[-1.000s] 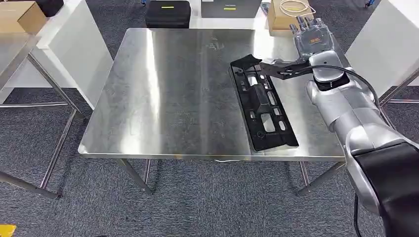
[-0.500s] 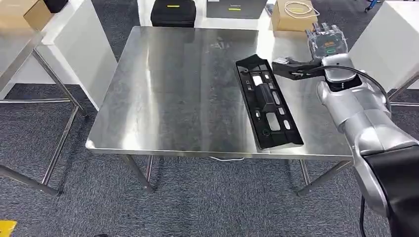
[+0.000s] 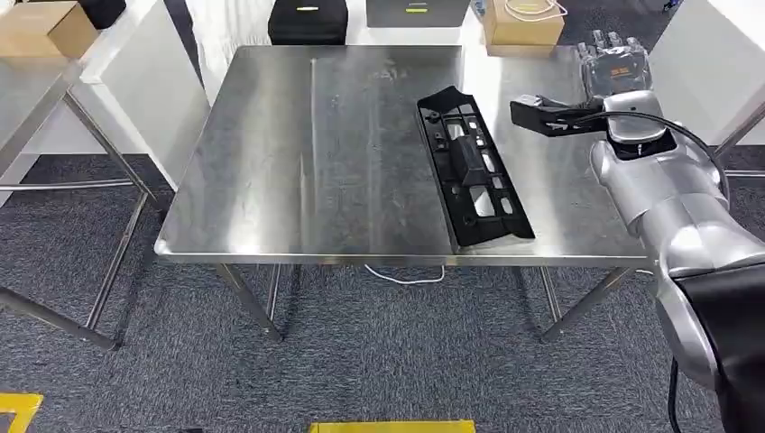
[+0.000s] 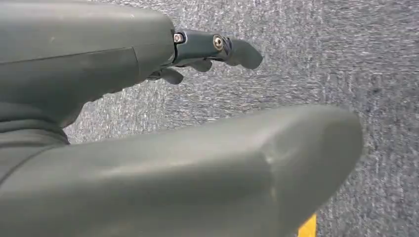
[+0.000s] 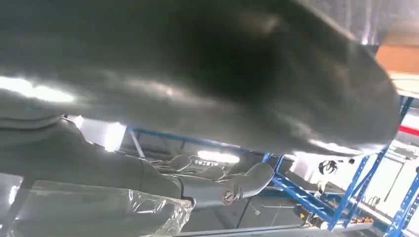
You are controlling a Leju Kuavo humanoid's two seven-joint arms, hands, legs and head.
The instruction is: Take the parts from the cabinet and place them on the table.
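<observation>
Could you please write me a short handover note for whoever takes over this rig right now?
Right hand: raised above the table's far right corner, holding nothing, fingers extended; apart from the part.
Left hand: hanging over the grey carpet, holding nothing.
Black plastic part: lying flat on the steel table, right of centre, its near end close to the front edge.
Done: this part is on the table.
Left: the cabinet is out of view, so I cannot tell whether more parts remain; check and fetch them if so.
</observation>
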